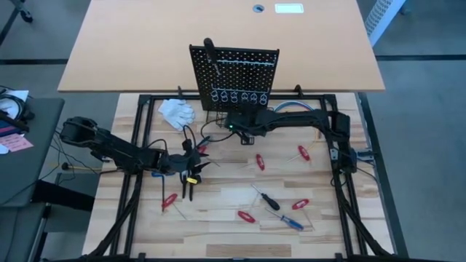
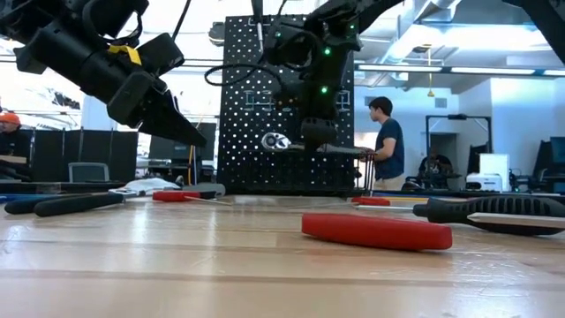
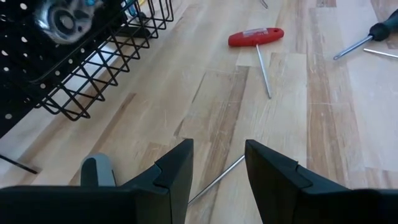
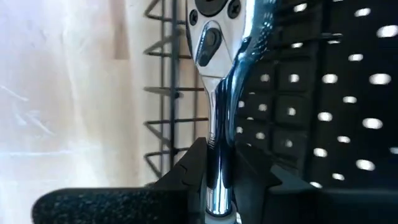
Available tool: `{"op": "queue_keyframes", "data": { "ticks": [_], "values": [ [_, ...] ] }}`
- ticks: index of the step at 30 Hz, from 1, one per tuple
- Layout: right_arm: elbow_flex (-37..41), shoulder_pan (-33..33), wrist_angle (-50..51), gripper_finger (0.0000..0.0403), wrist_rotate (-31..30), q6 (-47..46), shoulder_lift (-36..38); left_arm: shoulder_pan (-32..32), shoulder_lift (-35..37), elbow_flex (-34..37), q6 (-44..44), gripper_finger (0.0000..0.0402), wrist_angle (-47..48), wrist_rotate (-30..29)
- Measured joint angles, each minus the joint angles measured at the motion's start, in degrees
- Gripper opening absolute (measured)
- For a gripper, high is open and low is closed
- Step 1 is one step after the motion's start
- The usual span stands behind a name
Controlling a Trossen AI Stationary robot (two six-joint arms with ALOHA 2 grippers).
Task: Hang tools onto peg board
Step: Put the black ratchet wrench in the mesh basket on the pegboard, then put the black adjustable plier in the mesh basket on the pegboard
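The black peg board (image 1: 234, 76) stands upright at the table's far middle, with a wire basket (image 4: 166, 93) at its foot. My right gripper (image 1: 236, 126) is just in front of the board, shut on a chrome ratchet wrench (image 2: 275, 141). My left gripper (image 3: 217, 168) hovers open and empty over the table left of the middle, above a thin metal shaft (image 3: 214, 182) that lies on the wood. Red-handled tools (image 1: 260, 161), a black screwdriver (image 1: 268, 198) and a blue one (image 1: 291, 222) lie flat on the table. My right gripper pinches the wrench's chrome shank (image 4: 217, 163) between its two fingers, behind the round head (image 4: 214, 28). The fingers slant down from above. The wrench lies about level in front of the board, clear of the table, with its head (image 2: 275, 141) sticking out past the fingertips.
A black-handled screwdriver (image 1: 209, 52) hangs at the board's top left. White gloves (image 1: 177, 111) lie left of the board. A grey handle (image 3: 98, 171) lies beside my left fingers. A person (image 2: 386, 141) stands in the room beyond the table.
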State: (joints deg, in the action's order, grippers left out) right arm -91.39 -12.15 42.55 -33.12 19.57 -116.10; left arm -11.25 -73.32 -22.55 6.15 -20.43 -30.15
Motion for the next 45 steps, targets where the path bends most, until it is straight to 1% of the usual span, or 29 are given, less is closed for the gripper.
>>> {"op": "queue_keyframes", "data": {
  "ticks": [14,17,20,28,30,33,35,38,40,43,45],
  "values": [
    [0.17,-0.73,0.39,0.0062,0.39,0.24,-0.29,0.00,0.00,0.00,0.91,0.0138,-0.10,-0.02],
    [0.17,-0.65,0.52,0.0069,0.38,0.42,-0.21,0.00,0.00,0.00,1.02,0.0138,0.03,-0.01],
    [0.17,-0.65,0.31,0.0090,0.37,0.44,-0.19,-0.13,0.00,0.00,1.03,0.0138,0.05,-0.02],
    [0.17,-0.40,0.44,0.0169,0.19,1.58,-0.08,-0.83,0.00,0.00,1.20,0.0138,0.06,-0.02],
    [0.17,0.08,0.61,0.0180,-0.05,1.44,0.44,-0.85,0.00,0.00,1.20,0.0138,0.17,0.00],
    [0.17,2.00,0.06,0.0184,-0.11,1.00,2.04,-1.09,0.26,-0.12,1.07,0.0138,1.60,-0.08],
    [0.17,3.89,0.17,0.0181,-0.09,0.17,3.58,-1.49,1.06,-0.93,1.42,0.0138,5.71,-0.77],
    [0.17,7.58,0.14,0.0172,-0.04,-2.79,5.23,-2.43,3.47,-4.04,4.35,0.0138,15.49,-3.21],
    [0.17,10.59,0.01,0.0165,0.41,-4.98,5.93,-3.81,5.88,-6.29,7.45,0.0138,25.54,-3.99],
    [0.50,15.52,-1.84,0.0154,3.52,-7.31,6.39,-8.05,8.23,-10.08,15.18,0.0135,41.69,-3.94],
    [3.34,18.47,-9.22,0.0146,6.99,-7.12,6.42,-11.64,9.46,-12.21,24.58,0.0130,53.96,-2.14]
  ]
}}
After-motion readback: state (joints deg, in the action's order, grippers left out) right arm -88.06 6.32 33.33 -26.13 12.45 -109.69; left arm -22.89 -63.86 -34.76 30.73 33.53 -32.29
